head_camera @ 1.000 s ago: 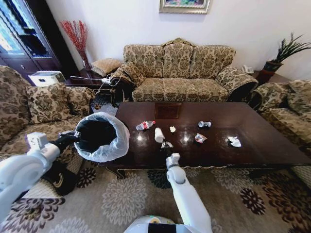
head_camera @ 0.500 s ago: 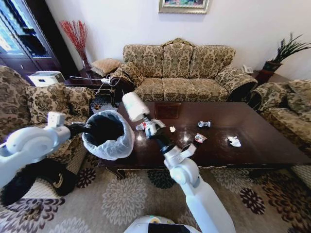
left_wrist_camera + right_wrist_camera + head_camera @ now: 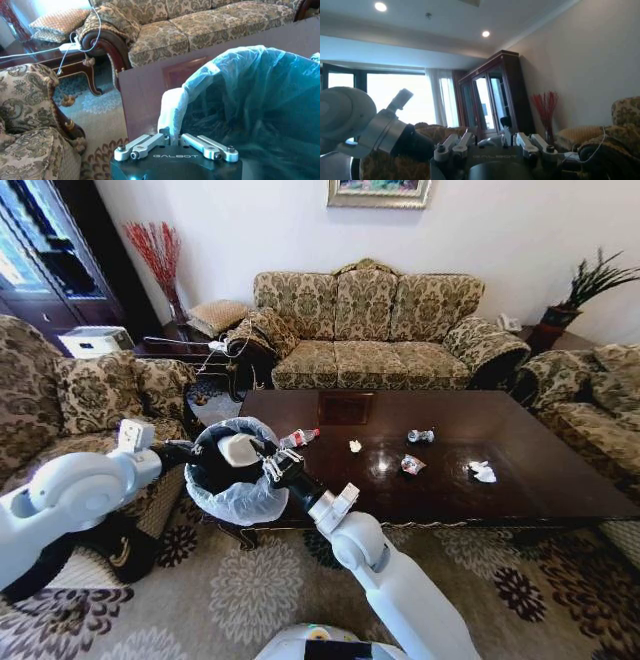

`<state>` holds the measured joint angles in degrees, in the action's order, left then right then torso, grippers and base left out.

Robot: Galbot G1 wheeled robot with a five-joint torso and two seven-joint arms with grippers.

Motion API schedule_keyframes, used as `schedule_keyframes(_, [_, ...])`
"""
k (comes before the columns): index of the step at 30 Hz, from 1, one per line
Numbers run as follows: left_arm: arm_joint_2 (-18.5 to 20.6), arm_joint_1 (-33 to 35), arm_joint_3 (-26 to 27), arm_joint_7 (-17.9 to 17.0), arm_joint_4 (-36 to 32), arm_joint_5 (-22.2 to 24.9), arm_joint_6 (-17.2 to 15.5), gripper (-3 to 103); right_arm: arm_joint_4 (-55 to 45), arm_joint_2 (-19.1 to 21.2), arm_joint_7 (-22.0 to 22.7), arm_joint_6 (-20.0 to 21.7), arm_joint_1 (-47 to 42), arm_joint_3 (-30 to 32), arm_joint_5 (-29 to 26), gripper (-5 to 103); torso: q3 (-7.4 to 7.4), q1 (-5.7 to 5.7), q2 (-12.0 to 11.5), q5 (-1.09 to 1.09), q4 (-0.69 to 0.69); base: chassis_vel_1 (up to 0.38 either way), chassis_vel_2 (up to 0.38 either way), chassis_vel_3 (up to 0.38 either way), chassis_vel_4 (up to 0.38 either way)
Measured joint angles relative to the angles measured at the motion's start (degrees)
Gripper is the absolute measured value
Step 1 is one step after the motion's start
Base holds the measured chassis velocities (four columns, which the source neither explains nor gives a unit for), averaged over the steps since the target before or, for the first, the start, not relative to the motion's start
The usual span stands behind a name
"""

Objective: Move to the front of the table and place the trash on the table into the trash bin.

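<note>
We see the left gripper (image 3: pixel 192 452) clenched on the rim of the trash bin (image 3: pixel 228 500), holding it lifted at the near left corner of the table (image 3: pixel 520 470); in the left wrist view its fingers (image 3: pixel 142 144) pinch the folded edge of the translucent liner, with the bin (image 3: pixel 250 112) spreading just beyond them

The right gripper (image 3: pixel 258 457) reaches across to the left and sits over the bin's open mouth, releasing the white paper cup (image 3: pixel 238 448), which lies tilted on its side above the black interior. In the right wrist view the right gripper (image 3: pixel 490 142) points out toward the room, with the left arm's white joint close by on one side, and we cannot make out the cup there

The remaining trash lies on the table: a clear bottle (image 3: pixel 299 438) with a red label at the far left, just beside the bin's rim, a small yellowish scrap (image 3: pixel 355 446) near it, a crumpled wrapper (image 3: pixel 421 436) toward the middle, a second wrapper (image 3: pixel 411 465) nearer to us, and a crumpled tissue (image 3: pixel 483 472) to the right, all apart from one another
</note>
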<state>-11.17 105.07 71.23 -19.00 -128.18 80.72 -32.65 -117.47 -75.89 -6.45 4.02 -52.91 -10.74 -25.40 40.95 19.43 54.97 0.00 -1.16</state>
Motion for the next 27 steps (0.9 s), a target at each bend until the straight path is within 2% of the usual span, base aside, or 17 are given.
schedule_keyframes(1, [-0.21, 0.04, 0.04, 0.0, 0.01, -0.02, 0.0, 0, -0.28, -0.02, 0.0, -0.19, -0.02, 0.03, -0.25, 33, 0.0, 0.0, 0.0, 0.0, 0.0, 0.0, 0.0, 0.0, 0.0])
schedule_keyframes(3, [-0.96, 0.16, 0.08, -0.02, 0.56, -0.1, -0.01, 0, -1.58, -0.31, 0.11, -1.19, -0.63, 0.79, -1.81, 44, 0.0, 0.0, 0.0, 0.0, 0.0, 0.0, 0.0, 0.0, 0.0])
schedule_keyframes(4, [-0.96, 0.16, 0.08, -0.02, 0.56, -0.1, -0.01, 0, -1.58, -0.31, 0.11, -1.19, -0.63, 0.79, -1.81, 44, 0.0, 0.0, 0.0, 0.0, 0.0, 0.0, 0.0, 0.0, 0.0])
schedule_keyframes(7, [-2.79, 0.09, 0.0, 0.05, 4.64, -2.21, 0.74, 0, -3.99, -0.67, 1.96, 0.81, -3.1, 6.36, -1.11, 60, 0.0, -0.01, 0.0, -0.01, 0.01, 0.0, 0.0, 0.0, 0.0])
schedule_keyframes(8, [-2.79, 0.09, 0.0, 0.05, 4.64, -2.21, 0.74, 0, -3.99, -0.67, 1.96, 0.81, -3.1, 6.36, -1.11, 60, 0.0, -0.01, 0.0, -0.01, 0.01, 0.0, 0.0, 0.0, 0.0])
schedule_keyframes(9, [-4.13, -0.25, -0.02, -0.01, 7.33, -3.16, 1.46, 0, -4.03, -0.63, 3.7, 1.0, -4.68, 10.01, -0.22, 65, 0.0, 0.0, 0.0, 0.0, 0.0, 0.0, 0.0, 0.0, 0.0])
schedule_keyframes(11, [-6.26, -0.69, 0.06, 0.25, 9.46, -3.7, 2.4, 0, -2.82, -0.02, 7.55, 1.23, -6.5, 13.52, -1.01, 77, 0.0, 0.0, 0.0, -0.02, 0.0, 0.0, 0.0, 0.0, 0.0])
schedule_keyframes(12, [-6.26, -0.69, 0.06, 0.25, 9.46, -3.7, 2.4, 0, -2.82, -0.02, 7.55, 1.23, -6.5, 13.52, -1.01, 77, 0.0, 0.0, 0.0, -0.02, 0.0, 0.0, 0.0, 0.0, 0.0])
schedule_keyframes(13, [-7.46, -0.87, 0.29, 0.26, 9.77, -3.83, 2.74, 0, -1.68, 0.35, 9.31, 2.2, -7.12, 14.67, -1.87, 82, 0.0, 0.0, 0.0, -0.02, 0.0, 0.0, 0.0, 0.0, 0.0])
schedule_keyframes(14, [-8.85, -1.01, 0.58, 0.38, 9.66, -3.89, 3.03, 0, -0.11, 0.72, 10.95, 3.07, -7.53, 15.49, -2.93, 82, 0.0, 0.0, 0.0, -0.01, 0.01, 0.0, 0.0, 0.0, 0.0])
schedule_keyframes(15, [-10.27, -1.06, 0.84, 0.42, 8.91, -4.01, 3.31, 0, 2.46, 1.01, 12.65, 3.57, -7.68, 15.96, -4.58, 92, 0.0, 0.0, 0.0, -0.01, 0.0, 0.0, 0.0, 0.0, 0.0])
schedule_keyframes(16, [-10.27, -1.06, 0.84, 0.42, 8.91, -4.01, 3.31, 0, 2.46, 1.01, 12.65, 3.57, -7.68, 15.96, -4.58, 92, 0.0, 0.0, 0.0, -0.01, 0.0, 0.0, 0.0, 0.0, 0.0])
schedule_keyframes(17, [-11.56, -1.04, 0.98, 0.6, 7.85, -4.28, 3.54, 0, 4.75, 0.96, 13.64, 3.71, -7.48, 16.05, -5.94, 97, 0.0, -0.01, 0.0, 0.01, 0.0, 0.0, 0.0, 0.0, 0.0])
schedule_keyframes(22, [-14.65, -0.29, 1.42, 0.97, 3.61, -5.06, 3.7, 0, 12.69, -1.76, 15.05, 4.13, -4.62, 14.73, -6.31, 100, 0.0, -0.01, 0.0, 0.01, 0.0, 0.0, 0.0, 0.0, 0.0])
schedule_keyframes(27, [-15.49, 0.37, 2.4, 1.0, 1.25, -5.07, 3.71, 0, 18.32, -5.18, 15.67, 3.63, -1.32, 12.72, -5.69, 100, -0.01, -0.02, 0.01, 0.01, 0.0, -0.036, 0.032, 0.032, -0.013])
